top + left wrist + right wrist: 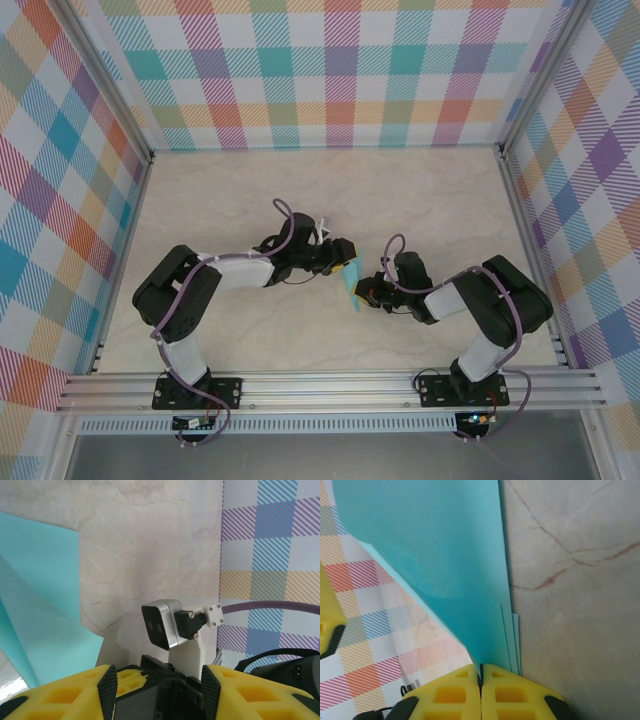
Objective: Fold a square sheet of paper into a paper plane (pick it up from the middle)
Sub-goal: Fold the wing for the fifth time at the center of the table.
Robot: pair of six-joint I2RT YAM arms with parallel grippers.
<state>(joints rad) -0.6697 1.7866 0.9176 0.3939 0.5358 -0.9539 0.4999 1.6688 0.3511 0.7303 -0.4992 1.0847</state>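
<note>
1. The right end effector (481, 672) is clamping the turquoise paper (435, 555), its yellow pads (455, 695) pressed fully together with the stacked layers sandwiched between them.
2. The left end effector (158, 680) is partly open with nothing between its yellow pads (65, 695); the paper is sitting off to the left of that gap.
3. From above, the paper is showing as a slim sliver between the 2 end effectors, near the middle of the surface (230, 200). Whether it is touching the surface I cannot tell.
4. The step in hand is probably taking the free flap to set the next crease. Doing it well is likely meaning closing the left pads near the fold line, keeping the layer edges aligned, and avoiding any sideways pull against the right grip.
5. The paper is thin, matte and smooth, with 3 staggered edges near the right pads and 1 flap curving away, so it is probably buckling easily. The surface is glossy beige marble with brown veins.
</note>
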